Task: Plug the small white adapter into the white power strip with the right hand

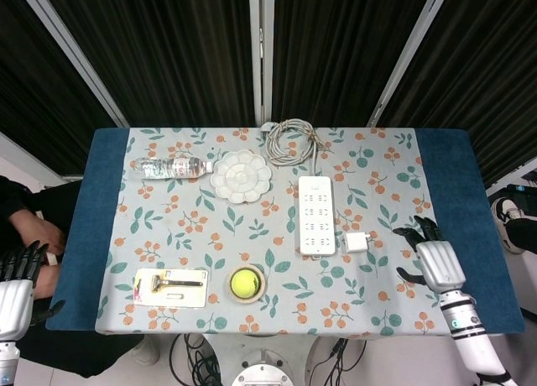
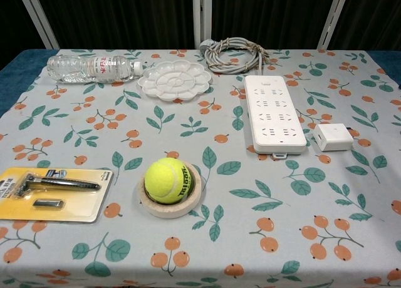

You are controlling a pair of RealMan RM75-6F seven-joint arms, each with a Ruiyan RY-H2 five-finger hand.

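We have two cameras. The head view looks straight down from high up, so we see the whole table, the dark curtains behind it, and both hands at the bottom corners. The chest view sits low and close, looking across the tablecloth toward the curtains. Both views share the tabletop: the power strip, the tennis ball and the water bottle.

Matt printed cloth tablecloth; smooth glossy plastic power strip, adapter; fuzzy tennis ball
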